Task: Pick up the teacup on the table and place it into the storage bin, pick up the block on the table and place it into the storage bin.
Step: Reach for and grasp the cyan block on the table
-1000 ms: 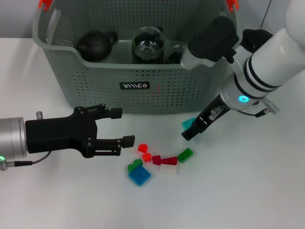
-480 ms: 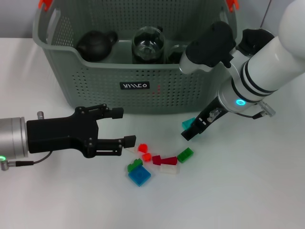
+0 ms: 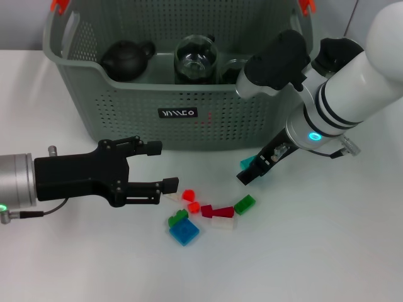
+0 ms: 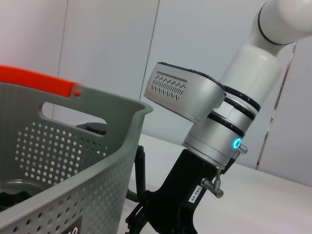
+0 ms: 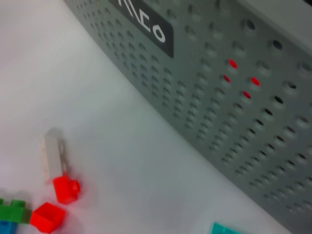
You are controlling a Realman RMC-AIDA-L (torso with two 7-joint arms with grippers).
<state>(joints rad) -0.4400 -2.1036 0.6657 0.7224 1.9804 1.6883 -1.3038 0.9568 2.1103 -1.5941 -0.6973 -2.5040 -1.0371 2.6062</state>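
The grey-green storage bin stands at the back and holds a dark teapot, a round glass vessel and a clear teacup half hidden by my right arm. Loose blocks lie on the table in front: red, dark red, green, blue. A teal block lies right against my right gripper, which hangs low beside the bin's front wall. My left gripper hovers open, just left of the blocks, with nothing in it.
In the right wrist view the bin wall with its black label is close, with a white block, red blocks and the teal block below. An orange-red handle clip tops the bin rim.
My right gripper has crept slightly left and down by the teal block. The left arm and the other blocks have stayed put.
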